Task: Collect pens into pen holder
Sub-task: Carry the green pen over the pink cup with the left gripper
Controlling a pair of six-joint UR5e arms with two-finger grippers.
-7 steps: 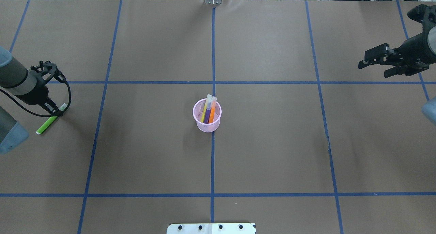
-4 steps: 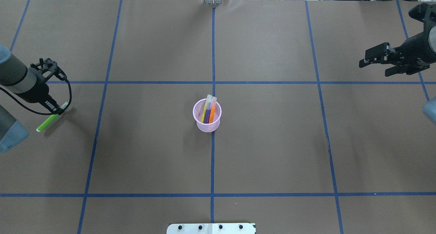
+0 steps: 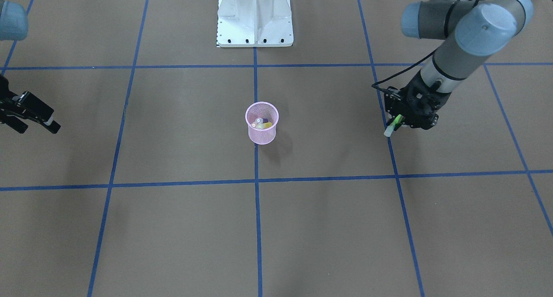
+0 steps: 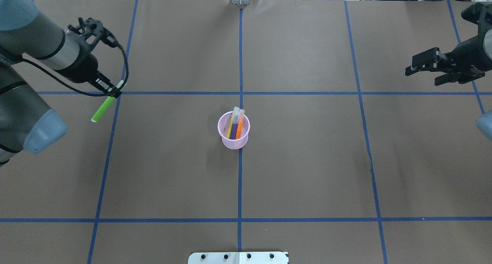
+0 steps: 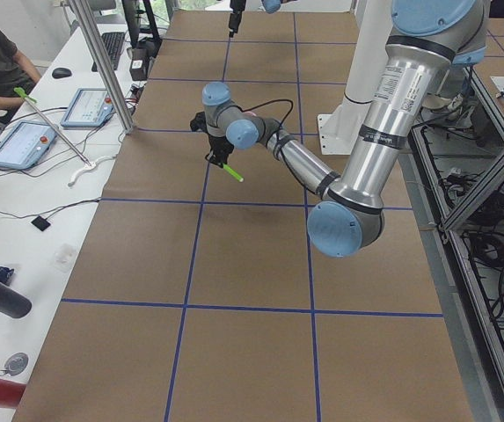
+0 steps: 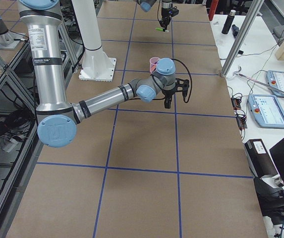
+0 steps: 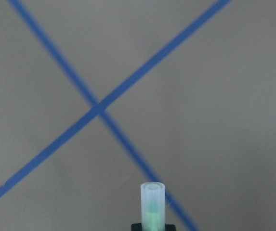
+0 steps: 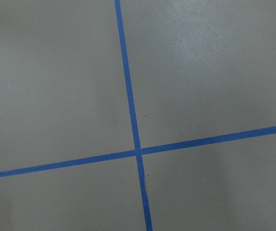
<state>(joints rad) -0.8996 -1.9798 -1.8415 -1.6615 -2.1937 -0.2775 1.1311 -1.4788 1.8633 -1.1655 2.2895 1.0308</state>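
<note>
Out on the left side of the table [image 4: 307, 171], the left hand [image 4: 111, 90] is pinching the green pen [image 4: 103, 109] near its pale cap end, clear of the surface. The pen's long axis runs on a slant: cap pointing away from the robot, green body trailing back toward it and hanging down. It looks far from upright.

And the target? The pen holder [image 4: 233, 130] stands at table centre on the middle tape line, well apart from that hand, off to the robot's right and a touch closer to its base. Inside it, a yellow pen [image 4: 230, 128], a purple pen [image 4: 234, 131] and an orange pen [image 4: 239, 128] lean together with caps above the rim.

The right hand [image 4: 422, 76] hangs far out on the other side, fingers spread, carrying nothing. The left is nearer and has the pen, so I'd expect a sideways carry, then tipping it vertical over the rim.
</note>
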